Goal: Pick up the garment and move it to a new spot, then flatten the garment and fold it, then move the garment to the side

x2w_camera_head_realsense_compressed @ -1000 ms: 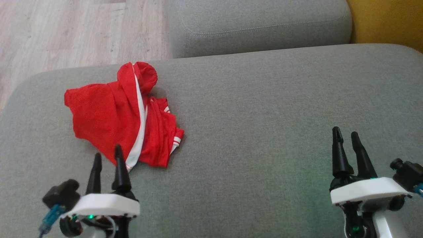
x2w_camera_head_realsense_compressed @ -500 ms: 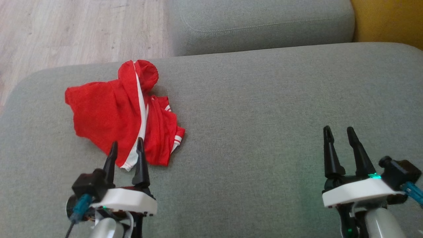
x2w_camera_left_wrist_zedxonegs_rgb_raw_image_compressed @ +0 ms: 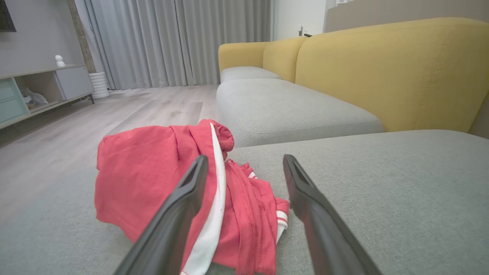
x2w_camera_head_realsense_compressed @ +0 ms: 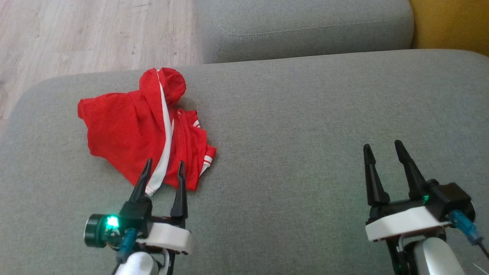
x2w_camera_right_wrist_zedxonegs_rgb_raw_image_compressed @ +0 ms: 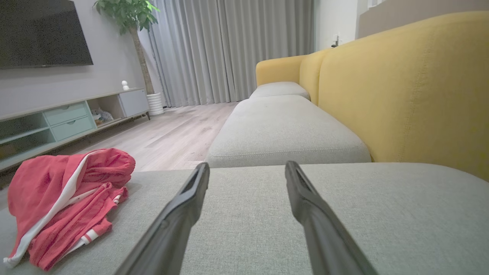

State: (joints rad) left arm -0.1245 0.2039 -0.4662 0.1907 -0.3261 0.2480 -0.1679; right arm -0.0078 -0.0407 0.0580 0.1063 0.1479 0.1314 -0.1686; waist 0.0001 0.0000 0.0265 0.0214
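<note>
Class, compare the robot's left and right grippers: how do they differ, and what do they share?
The left gripper points at the red garment; the right gripper points past it, over bare cushion. The left gripper's tips reach its near edge; the right gripper stands well apart. Both are open, empty.

No readable text, labels, brands or numbers anywhere.

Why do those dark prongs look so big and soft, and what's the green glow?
Left wrist view and right wrist view: the fingers sit near a wide lens, so they loom, slightly soft. Head view: a green lamp glows by the left gripper.
</note>
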